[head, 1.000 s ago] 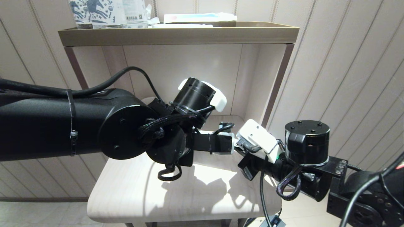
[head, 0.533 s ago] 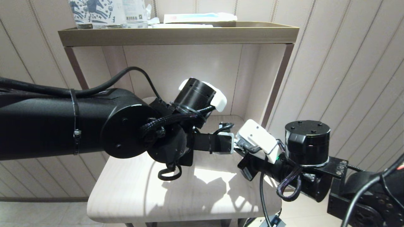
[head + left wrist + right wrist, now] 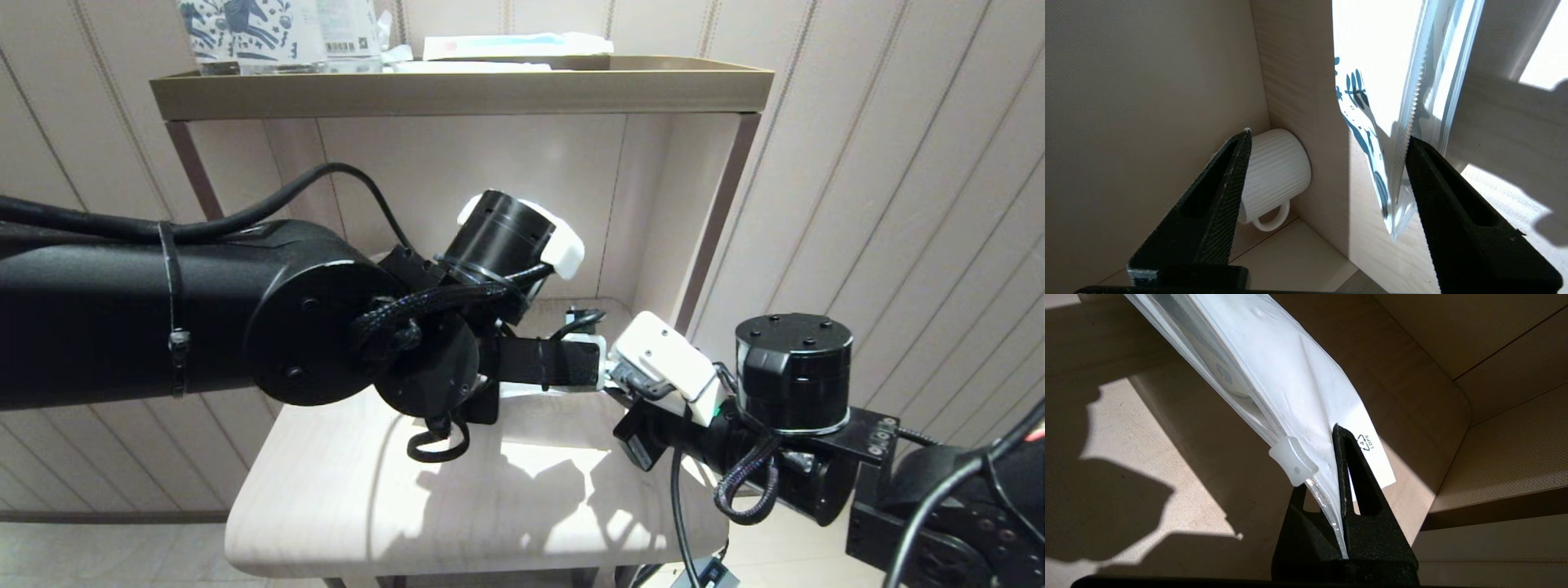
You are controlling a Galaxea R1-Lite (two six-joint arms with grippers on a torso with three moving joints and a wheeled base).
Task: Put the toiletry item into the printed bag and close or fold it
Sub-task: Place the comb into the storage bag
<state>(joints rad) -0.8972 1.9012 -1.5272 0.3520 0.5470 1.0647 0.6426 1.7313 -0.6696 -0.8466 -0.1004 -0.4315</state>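
Observation:
The printed bag point(image 3: 1290, 375), white with teal doodles point(image 3: 1361, 106), hangs above the lower shelf board point(image 3: 367, 490). My right gripper point(image 3: 1327, 473) is shut on its edge, just beside the translucent zip slider point(image 3: 1293, 461). A slim white toothed strip, the bag's own zip track, runs along its clear side. My left gripper point(image 3: 1329, 136) is open, with the bag's lower corner hanging between its fingers, close to one finger point(image 3: 1453, 212). In the head view both arms hide the bag and both sets of fingers.
A white ribbed mug point(image 3: 1276, 171) stands in the shelf's back corner, near the left gripper's other finger. The top tray point(image 3: 457, 90) carries upright horse-printed packs point(image 3: 245, 28) and a blue-and-white flat packet point(image 3: 514, 45). A brown frame post point(image 3: 718, 220) rises at the right.
My left arm's wrist has shifted slightly up and to the left. The right arm has stayed almost still, holding the bag.

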